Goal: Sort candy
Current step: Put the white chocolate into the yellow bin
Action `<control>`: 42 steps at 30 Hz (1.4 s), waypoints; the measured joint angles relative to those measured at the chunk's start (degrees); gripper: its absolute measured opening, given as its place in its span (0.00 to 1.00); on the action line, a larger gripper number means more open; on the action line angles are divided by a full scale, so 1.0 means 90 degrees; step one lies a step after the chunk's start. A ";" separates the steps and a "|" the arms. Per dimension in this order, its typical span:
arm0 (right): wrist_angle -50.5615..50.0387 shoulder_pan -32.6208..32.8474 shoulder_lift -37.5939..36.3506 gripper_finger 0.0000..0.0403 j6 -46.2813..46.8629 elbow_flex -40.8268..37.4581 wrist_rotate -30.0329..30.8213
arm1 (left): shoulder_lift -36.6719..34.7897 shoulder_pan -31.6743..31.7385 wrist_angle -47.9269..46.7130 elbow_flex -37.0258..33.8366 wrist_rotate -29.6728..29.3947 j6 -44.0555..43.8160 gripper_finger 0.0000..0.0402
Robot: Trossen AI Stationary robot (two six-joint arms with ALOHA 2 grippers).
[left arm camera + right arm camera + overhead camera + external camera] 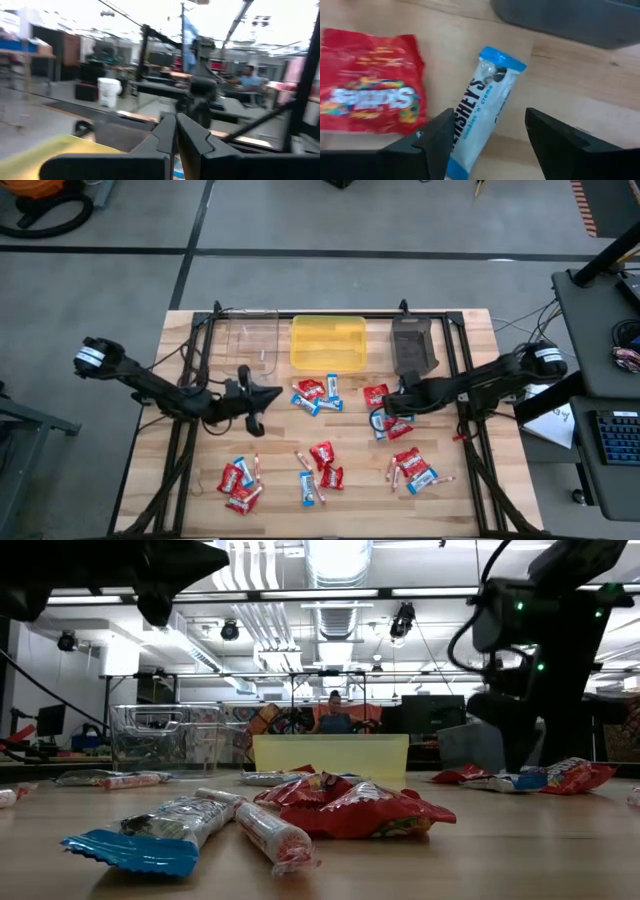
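Candy lies scattered on the wooden table (200, 480): red packets, blue-and-white bars and thin pinkish sticks in several clusters. My right gripper (490, 117) is open and points down over a blue-and-white bar (487, 107). The bar lies flat on the table, and one finger stands on each side of it. A red packet (367, 95) lies flat beside the bar. In the high view the right gripper (389, 407) is in front of the dark tray. My left gripper (175, 135) is shut and empty. It is held level above the table's left middle (270, 394).
Three trays stand in a row at the far edge: clear (252, 340), yellow (328, 342) and dark (413, 345). Candy clusters lie at the near left (240, 480), near middle (320, 470), near right (412, 468) and centre (317, 393). A person sits in the room beyond (333, 710).
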 joint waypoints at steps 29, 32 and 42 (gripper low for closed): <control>0.0151 -0.0014 -0.1029 0.07 -0.1182 0.0031 -0.0648 | 0.0012 0.0007 -0.0230 -0.0002 -0.0181 -0.0509 0.00; 0.0286 -0.0017 -0.1387 0.07 -0.1506 0.0127 -0.0637 | 0.0011 0.0007 -0.0264 -0.0002 -0.0181 -0.0556 0.00; 0.3411 -0.0103 -0.1780 0.07 -0.4685 0.0233 -0.0999 | 0.0011 0.0007 -0.0345 -0.0005 -0.0180 -0.0795 0.00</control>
